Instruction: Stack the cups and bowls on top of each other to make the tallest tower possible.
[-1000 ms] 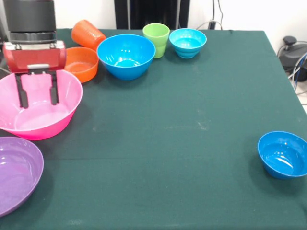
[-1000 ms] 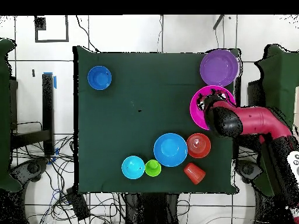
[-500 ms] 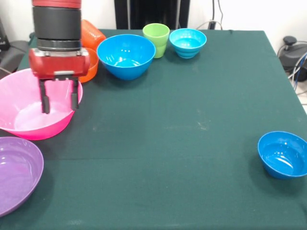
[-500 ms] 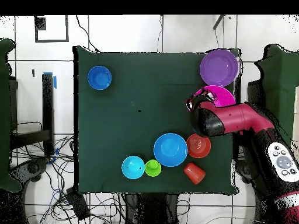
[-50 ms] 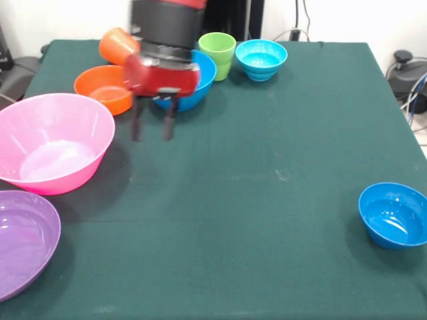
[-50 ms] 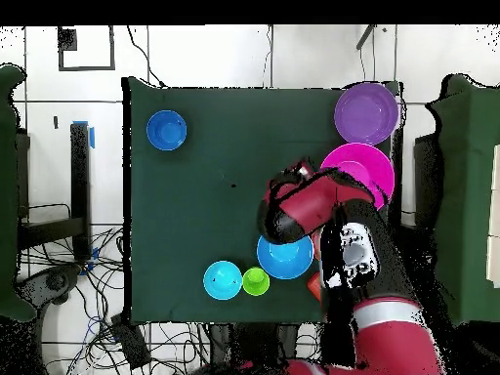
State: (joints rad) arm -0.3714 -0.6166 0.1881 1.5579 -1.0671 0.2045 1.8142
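Empty gripper, fingers parted, hangs just before the medium blue bowl; I judge grasping it comes next

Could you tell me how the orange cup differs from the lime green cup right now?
The orange cup lies tipped on its side, while the lime green cup stands upright with its mouth up. The orange cup sits behind the orange bowl, whereas the lime green cup stands between the medium blue bowl and the cyan bowl. Both are unstacked near the table's far edge.

gripper points down at a tilt, fingers apart, holding nothing.
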